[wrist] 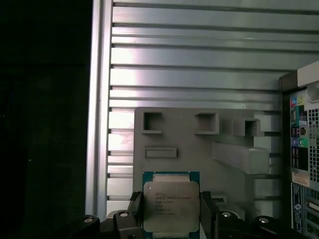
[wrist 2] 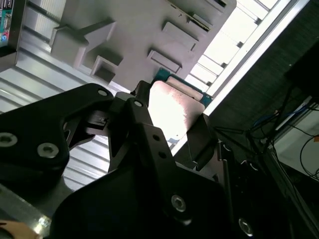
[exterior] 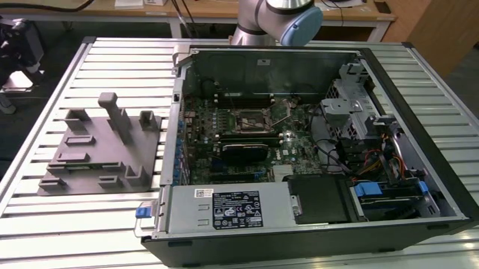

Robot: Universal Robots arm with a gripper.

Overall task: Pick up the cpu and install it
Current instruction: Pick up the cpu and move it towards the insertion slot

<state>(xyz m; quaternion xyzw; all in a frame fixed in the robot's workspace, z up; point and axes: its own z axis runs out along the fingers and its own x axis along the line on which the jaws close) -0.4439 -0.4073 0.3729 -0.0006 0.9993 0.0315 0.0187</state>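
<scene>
Slatted metal table (wrist: 199,50), grey fixture (wrist: 189,142) behind, cpu (wrist: 171,196) pinched between closed-in fingers (wrist: 207,211) of the gripper (wrist: 171,209), lid print too small to read.

A robotics lab or test workshop, by the look of it — a robot arm (exterior: 279,19) rises at the far edge of a ribbed aluminium-profile table (exterior: 45,224), which carries an opened desktop computer case (exterior: 299,246) with its motherboard (exterior: 295,150) bared, and a grey moulded fixture block (exterior: 82,179). Behind stand wooden desks (exterior: 217,10) with trailing cables
</scene>
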